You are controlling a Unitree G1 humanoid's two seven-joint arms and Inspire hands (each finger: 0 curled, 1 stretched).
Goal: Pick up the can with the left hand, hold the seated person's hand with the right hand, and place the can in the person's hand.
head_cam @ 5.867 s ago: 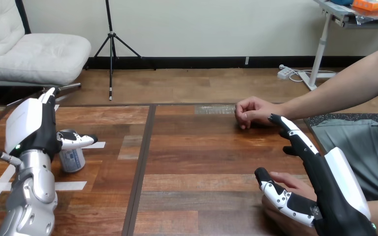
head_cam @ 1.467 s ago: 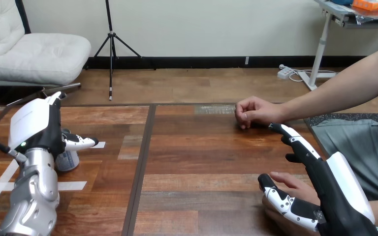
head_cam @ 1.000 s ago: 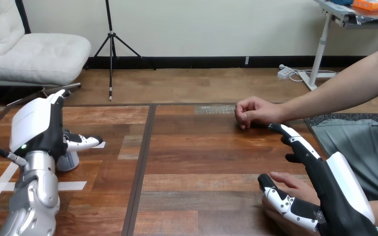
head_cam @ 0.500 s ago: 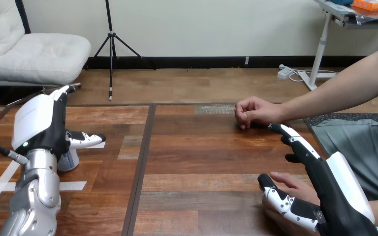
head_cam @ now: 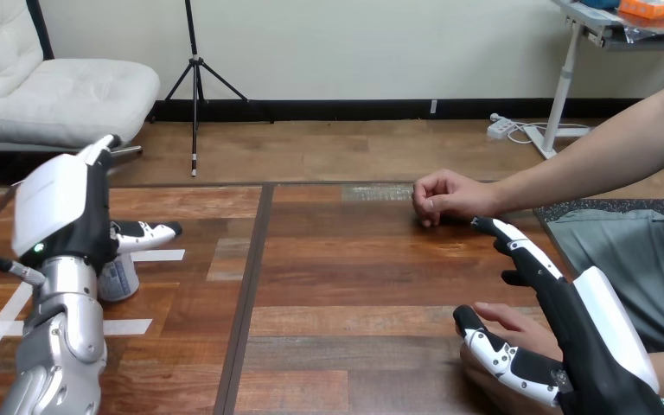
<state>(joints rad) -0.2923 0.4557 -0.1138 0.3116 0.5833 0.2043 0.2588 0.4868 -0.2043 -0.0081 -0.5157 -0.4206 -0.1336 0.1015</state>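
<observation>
Wooden table (head_cam: 354, 277) bears white tape strips (head_cam: 161, 255) and the can (head_cam: 119, 278), half hidden behind our left hand (head_cam: 56, 207), whose grip we cannot tell. Our right hand (head_cam: 601, 337) lies straight-fingered over the person's nearer hand (head_cam: 508, 316); the person's farther hand (head_cam: 445, 197) rests fisted beyond.

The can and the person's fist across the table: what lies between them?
In the head view, only bare table lies between the can and the person's fist, crossed by a dark seam, with a white tape strip beside the can.
</observation>
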